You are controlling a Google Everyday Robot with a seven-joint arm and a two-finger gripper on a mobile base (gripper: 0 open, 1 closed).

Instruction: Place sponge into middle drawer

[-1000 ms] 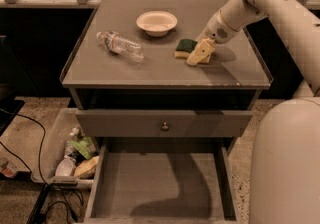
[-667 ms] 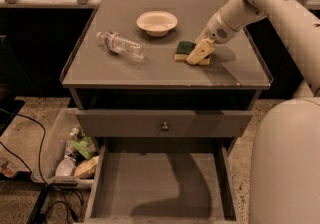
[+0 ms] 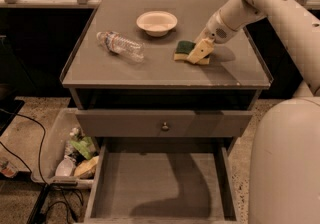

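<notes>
The sponge (image 3: 183,50), pale yellow foam with a dark green layer on top, lies on the cabinet top (image 3: 125,68) right of centre. My gripper (image 3: 201,51) is down at the sponge's right end, reaching in from the right on the white arm (image 3: 250,3), and covers part of it. The middle drawer (image 3: 160,188) is pulled open below, in the lower part of the view; its flat grey floor holds nothing, with the arm's shadow across it.
A white bowl (image 3: 156,22) sits at the back of the top. A clear plastic bottle (image 3: 120,45) lies on its side to the left. A shut drawer front with a round knob (image 3: 164,126) is above the open drawer. A bin of clutter (image 3: 75,155) and cables are on the floor left. My white body (image 3: 287,168) fills the right.
</notes>
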